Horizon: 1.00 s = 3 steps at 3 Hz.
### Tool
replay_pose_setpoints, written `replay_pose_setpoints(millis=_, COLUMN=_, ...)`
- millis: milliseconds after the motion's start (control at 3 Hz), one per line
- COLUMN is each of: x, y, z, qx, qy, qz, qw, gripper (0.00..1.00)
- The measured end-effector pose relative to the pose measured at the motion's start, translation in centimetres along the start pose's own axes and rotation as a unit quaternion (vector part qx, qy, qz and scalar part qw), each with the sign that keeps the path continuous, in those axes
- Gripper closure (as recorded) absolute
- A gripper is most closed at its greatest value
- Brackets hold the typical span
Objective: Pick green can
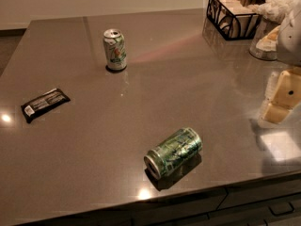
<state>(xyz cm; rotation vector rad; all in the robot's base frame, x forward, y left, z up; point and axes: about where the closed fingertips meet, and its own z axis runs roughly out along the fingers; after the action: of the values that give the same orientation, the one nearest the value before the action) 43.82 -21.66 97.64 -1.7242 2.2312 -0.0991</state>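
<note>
The green can [173,153] lies on its side near the front edge of the grey counter [155,93], its silver end facing front left. It is dark green with pale swirling lines. My gripper [278,100] hangs at the right edge of the view, above the counter, to the right of the can and a little farther back. It is well apart from the can and holds nothing that I can see.
A pale whitish-green can [115,50] stands upright at the back left. A black snack packet [44,104] lies flat at the left. A black wire basket [233,14] and a glass jar [264,44] stand at the back right. Drawer fronts [263,204] sit below the counter's front edge.
</note>
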Motion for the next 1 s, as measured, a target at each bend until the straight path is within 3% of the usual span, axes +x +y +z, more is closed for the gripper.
replay_pose_setpoints(millis=333, x=0.0, y=0.0, z=0.0, qx=0.000, qy=0.000, qz=0.000, qw=1.0000, gripper=0.00)
replay_pose_setpoints(millis=667, x=-2.1, y=1.3, z=0.9, qx=-0.023, qy=-0.009, qz=-0.044, qw=0.9987, gripper=0.00)
replay_pose_setpoints(millis=1000, x=-5.4, y=3.6, z=2.8, qx=-0.051, qy=-0.019, qz=-0.113, qw=0.9922, gripper=0.00)
